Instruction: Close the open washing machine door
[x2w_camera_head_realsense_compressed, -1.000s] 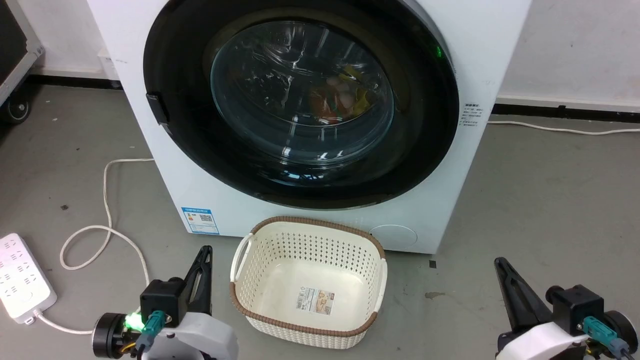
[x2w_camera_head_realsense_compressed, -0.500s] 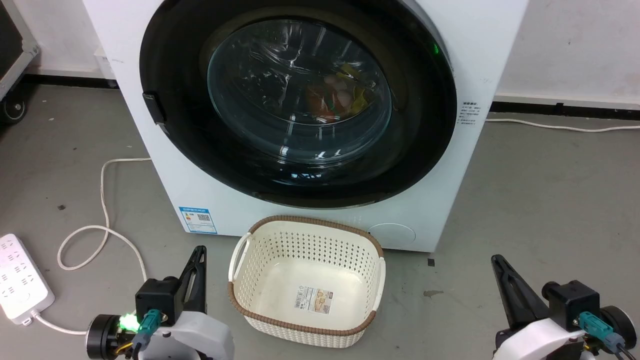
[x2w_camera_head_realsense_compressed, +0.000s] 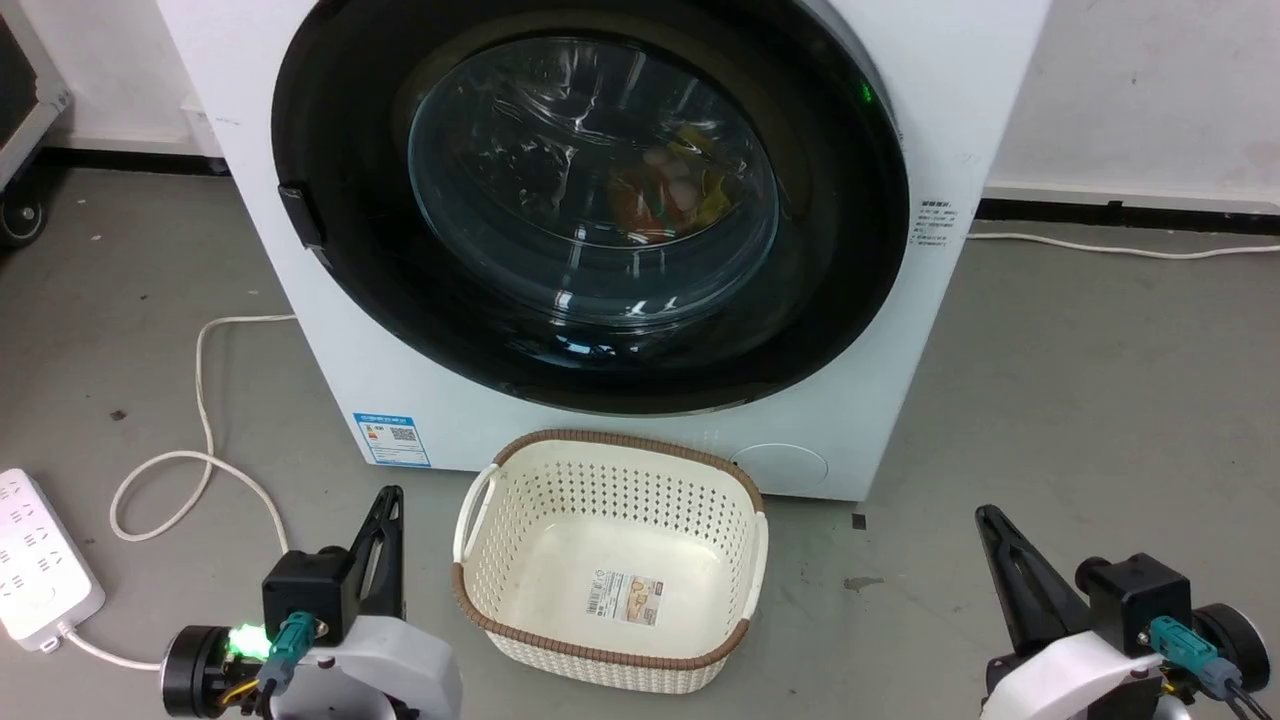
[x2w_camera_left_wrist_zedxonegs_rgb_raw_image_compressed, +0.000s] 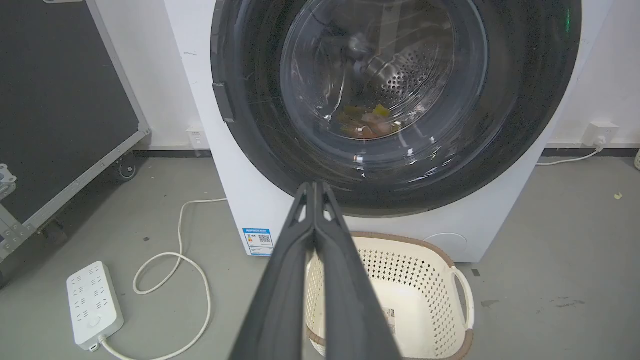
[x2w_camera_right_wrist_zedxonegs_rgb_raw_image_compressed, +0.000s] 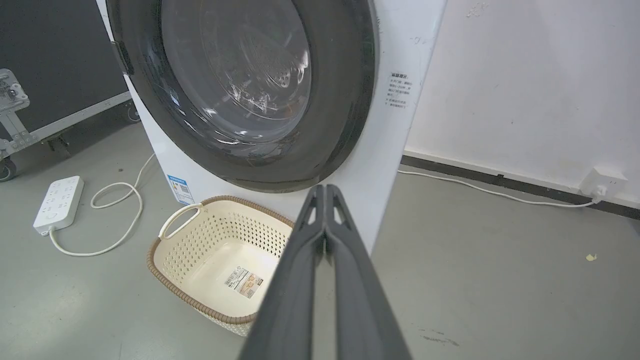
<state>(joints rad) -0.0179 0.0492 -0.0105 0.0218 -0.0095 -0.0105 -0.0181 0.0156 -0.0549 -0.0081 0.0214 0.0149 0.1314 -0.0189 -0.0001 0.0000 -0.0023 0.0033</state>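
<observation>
The washing machine door (x2w_camera_head_realsense_compressed: 590, 190), with its glossy black rim and bulging glass bowl, lies flat against the front of the white washing machine (x2w_camera_head_realsense_compressed: 400, 390). Colourful laundry shows through the glass. The door (x2w_camera_left_wrist_zedxonegs_rgb_raw_image_compressed: 385, 75) faces both wrist cameras, and the perforated drum is visible behind its glass (x2w_camera_right_wrist_zedxonegs_rgb_raw_image_compressed: 240, 70). My left gripper (x2w_camera_head_realsense_compressed: 388, 500) hangs low at the left, shut and holding nothing, well short of the door. My right gripper (x2w_camera_head_realsense_compressed: 985, 518) hangs low at the right, also shut and holding nothing. Each pair of fingers is pressed together: the left gripper (x2w_camera_left_wrist_zedxonegs_rgb_raw_image_compressed: 314, 187) and the right gripper (x2w_camera_right_wrist_zedxonegs_rgb_raw_image_compressed: 325, 189).
A cream perforated basket (x2w_camera_head_realsense_compressed: 620, 440) with a brown rim stands on the grey floor right in front of the machine, between my grippers. A white power strip (x2w_camera_head_realsense_compressed: 40, 560) and its looped cable (x2w_camera_head_realsense_compressed: 200, 400) lie at the left. A black wheeled case (x2w_camera_left_wrist_zedxonegs_rgb_raw_image_compressed: 60, 100) stands farther left.
The whole head view has drifted slightly, so the camera moved. Both grippers sit a touch higher in the picture. The door stays flat against the machine.
</observation>
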